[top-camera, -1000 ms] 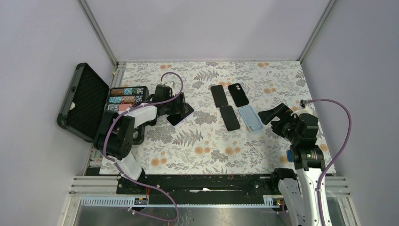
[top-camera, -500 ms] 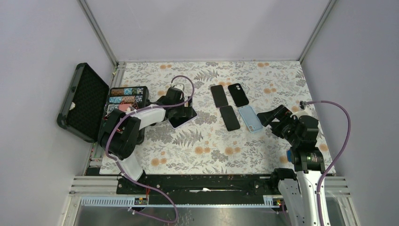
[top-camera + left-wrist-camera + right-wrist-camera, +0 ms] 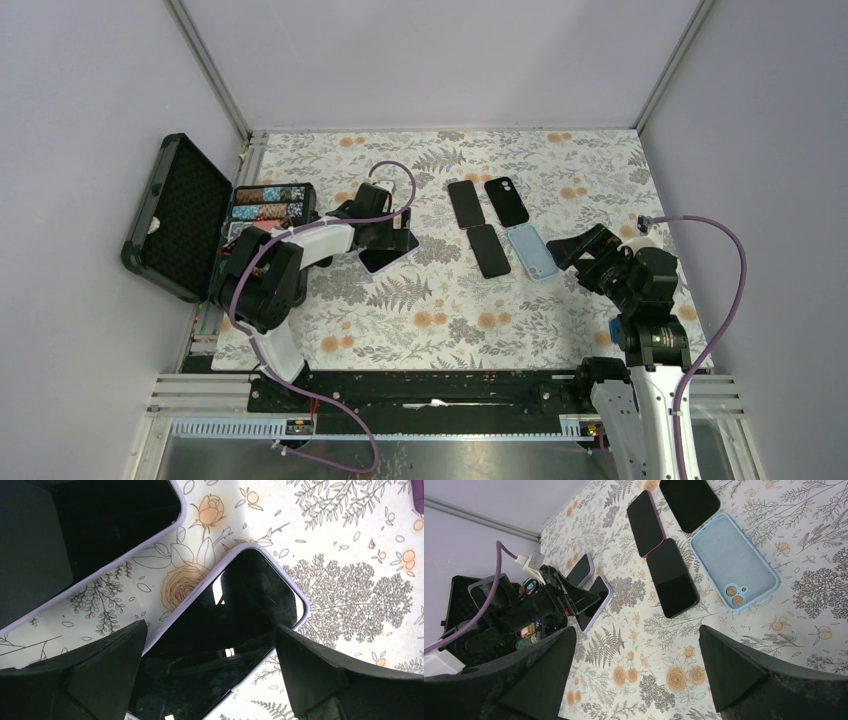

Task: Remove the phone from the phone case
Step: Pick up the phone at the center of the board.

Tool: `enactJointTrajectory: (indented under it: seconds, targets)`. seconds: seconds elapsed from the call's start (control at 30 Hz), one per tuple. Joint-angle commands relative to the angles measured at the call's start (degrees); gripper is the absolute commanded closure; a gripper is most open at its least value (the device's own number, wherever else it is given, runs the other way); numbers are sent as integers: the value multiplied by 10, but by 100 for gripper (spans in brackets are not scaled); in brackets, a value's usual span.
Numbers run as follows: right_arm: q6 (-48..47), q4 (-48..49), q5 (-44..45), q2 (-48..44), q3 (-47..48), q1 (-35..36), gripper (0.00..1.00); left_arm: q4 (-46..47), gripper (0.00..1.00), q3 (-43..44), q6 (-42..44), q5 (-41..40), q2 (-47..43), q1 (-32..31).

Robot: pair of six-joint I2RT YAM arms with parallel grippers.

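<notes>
Top external view: 4 phones total, 1 empty pale-blue case (image 3: 531,251), 1 open black box (image 3: 175,215) w/ patterned cases (image 3: 268,208) inside, 2 arms. 2 dark phones (image 3: 489,250) and an empty black case grouped mid-table, pale-blue case just beside them on the right. 2 more phones in lilac cases at left, near each other, not touching. Flower-print tablecloth (image 3: 440,310), plain pale walls (image 3: 430,60), metal frame at corners. Left gripper (image 3: 209,630) spread fully wide, fingers straddling one phone (image 3: 240,615) sitting in its lilac case (image 3: 305,611); contact w/ it can't be told. Other cased phone (image 3: 115,525) just beside, partly hidden. Right gripper (image 3: 636,630) also wide apart, nothing in it, above table near pale-blue case.
</notes>
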Motion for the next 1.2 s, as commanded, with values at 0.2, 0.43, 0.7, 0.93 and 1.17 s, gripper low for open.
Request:
enactJointTrajectory:
  seconds: [0.2, 0.43, 0.7, 0.93, 1.17]
  targets:
    - [-11, 14, -12, -5, -1, -2, 0, -90, 1, 4, 2, 95, -59, 13]
    - [-10, 14, -13, -4, -5, -2, 0, -85, 1, -15, 3, 105, -53, -11]
    - [-12, 14, -13, -9, -12, -2, 0, -107, 1, -3, 9, 18, -23, -60]
    - [-12, 14, -14, -13, -14, -2, 0, -119, 1, -4, 72, 14, -38, -91]
    - [-21, 15, -21, -5, -10, -2, 0, -117, 1, 0, 152, 12, -72, -97]
